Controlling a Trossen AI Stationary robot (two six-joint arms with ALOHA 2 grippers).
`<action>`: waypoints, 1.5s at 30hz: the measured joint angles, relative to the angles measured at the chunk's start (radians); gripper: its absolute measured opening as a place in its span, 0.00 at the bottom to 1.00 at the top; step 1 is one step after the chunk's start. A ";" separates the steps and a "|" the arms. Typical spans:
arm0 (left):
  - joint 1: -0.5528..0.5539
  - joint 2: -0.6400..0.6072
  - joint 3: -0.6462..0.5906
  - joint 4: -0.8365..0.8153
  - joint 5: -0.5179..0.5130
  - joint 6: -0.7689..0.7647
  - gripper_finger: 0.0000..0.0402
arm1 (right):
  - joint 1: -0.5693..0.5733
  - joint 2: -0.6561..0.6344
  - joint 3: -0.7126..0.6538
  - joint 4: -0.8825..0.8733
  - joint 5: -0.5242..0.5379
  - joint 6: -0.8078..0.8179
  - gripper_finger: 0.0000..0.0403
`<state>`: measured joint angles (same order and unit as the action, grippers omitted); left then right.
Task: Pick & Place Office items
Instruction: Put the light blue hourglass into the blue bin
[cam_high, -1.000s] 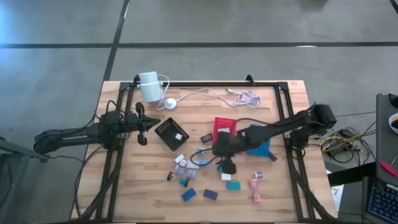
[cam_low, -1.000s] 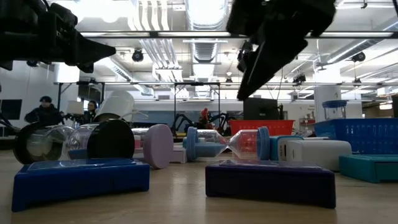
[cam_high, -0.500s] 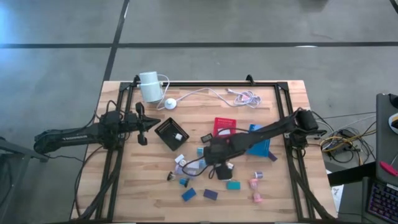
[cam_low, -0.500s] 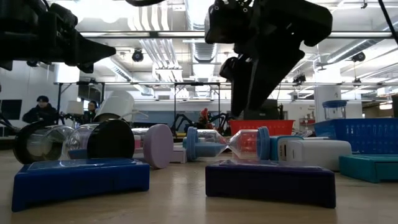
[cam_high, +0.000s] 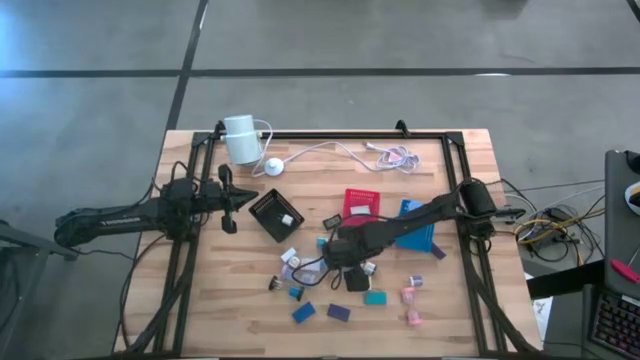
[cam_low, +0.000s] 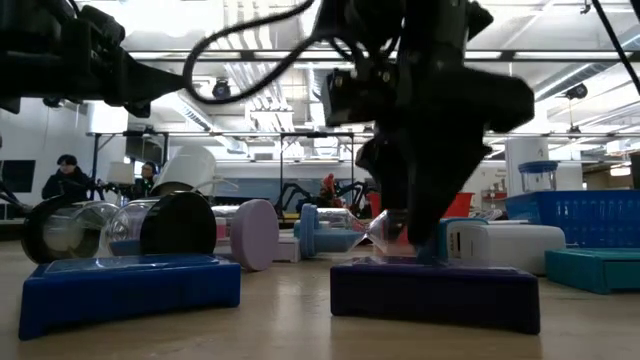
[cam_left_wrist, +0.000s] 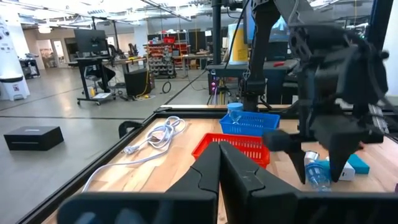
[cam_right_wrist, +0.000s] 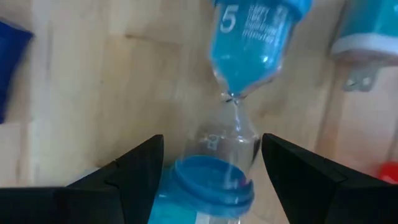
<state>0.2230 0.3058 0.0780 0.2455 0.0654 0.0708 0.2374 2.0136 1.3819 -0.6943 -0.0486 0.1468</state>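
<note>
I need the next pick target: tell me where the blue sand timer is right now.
The blue sand timer lies on the wooden table near its middle, between the open fingers of the right gripper, in front of the red tray.

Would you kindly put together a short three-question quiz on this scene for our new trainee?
1. True or false: the right gripper has shut on the blue sand timer.
2. Which tray holds a white piece: A) the black tray, B) the red tray, C) the blue tray?
3. Fill in: the left gripper, waiting at the table's left side, is ____.

Key: 1 false, its fingers stand open on either side of the timer; 2 A; 3 shut.
</note>
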 joint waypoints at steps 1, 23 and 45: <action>0.000 0.000 0.000 0.000 0.000 0.000 0.03 | -0.002 0.004 0.000 0.000 0.000 -0.004 0.64; 0.000 0.000 -0.001 0.000 0.002 0.000 0.02 | -0.005 -0.192 -0.037 0.048 0.077 -0.042 0.39; -0.011 0.075 0.071 0.039 0.001 -0.107 0.02 | -0.009 -0.718 -0.658 0.603 0.472 -0.016 0.39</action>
<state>0.2115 0.3803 0.1489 0.2840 0.0662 -0.0361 0.2287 1.2961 0.7242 -0.0909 0.4233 0.1310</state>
